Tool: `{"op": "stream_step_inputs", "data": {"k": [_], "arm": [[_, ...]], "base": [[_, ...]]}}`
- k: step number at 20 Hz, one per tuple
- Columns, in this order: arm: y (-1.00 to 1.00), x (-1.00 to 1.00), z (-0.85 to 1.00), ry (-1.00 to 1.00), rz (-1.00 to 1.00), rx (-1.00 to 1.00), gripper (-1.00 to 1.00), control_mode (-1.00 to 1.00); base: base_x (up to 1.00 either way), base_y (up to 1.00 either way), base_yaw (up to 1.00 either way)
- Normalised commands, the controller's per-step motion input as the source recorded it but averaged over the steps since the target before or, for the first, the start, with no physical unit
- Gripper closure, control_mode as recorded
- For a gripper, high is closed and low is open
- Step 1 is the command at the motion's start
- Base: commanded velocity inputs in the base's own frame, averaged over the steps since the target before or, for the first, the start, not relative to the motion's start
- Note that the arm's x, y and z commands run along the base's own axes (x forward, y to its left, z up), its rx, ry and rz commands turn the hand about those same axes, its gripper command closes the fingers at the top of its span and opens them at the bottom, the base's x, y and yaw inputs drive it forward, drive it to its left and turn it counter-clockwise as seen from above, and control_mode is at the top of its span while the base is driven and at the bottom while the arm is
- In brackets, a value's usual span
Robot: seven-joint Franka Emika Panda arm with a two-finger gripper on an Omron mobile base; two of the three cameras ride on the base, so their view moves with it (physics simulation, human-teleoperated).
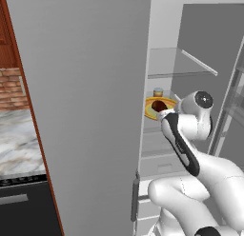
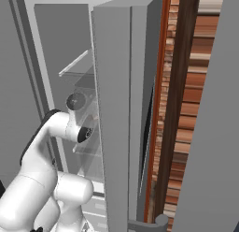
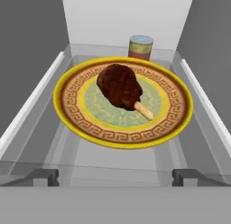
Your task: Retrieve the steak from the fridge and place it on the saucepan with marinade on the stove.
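Left base view: behind the arm on its left, facing forward, close to the fridge point(image 1: 86, 111); its grey door takes the middle, open interior at right. Right base view: behind on the right, same fridge, looks past the door edge at the same glass shelves point(image 2: 77, 65). Hand view: inside the fridge, very near, angled down along the shelf onto the yellow plate point(image 3: 72, 121) with the steak point(image 3: 119, 86); left base view shares that plate.
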Motion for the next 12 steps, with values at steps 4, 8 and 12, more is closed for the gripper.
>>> {"op": "stream_step_inputs", "data": {"k": [4, 8, 12], "arm": [[0.00, 0.49, -0.01, 0.00, 0.00, 0.00, -1.00, -1.00], [0.00, 0.43, 0.00, 0.00, 0.00, 0.00, -1.00, -1.00], [-0.06, 0.41, 0.00, 0.00, 0.00, 0.00, -1.00, -1.00]], "base": [[0.00, 0.00, 0.00], [0.00, 0.00, 0.00], [0.00, 0.00, 0.00]]}}
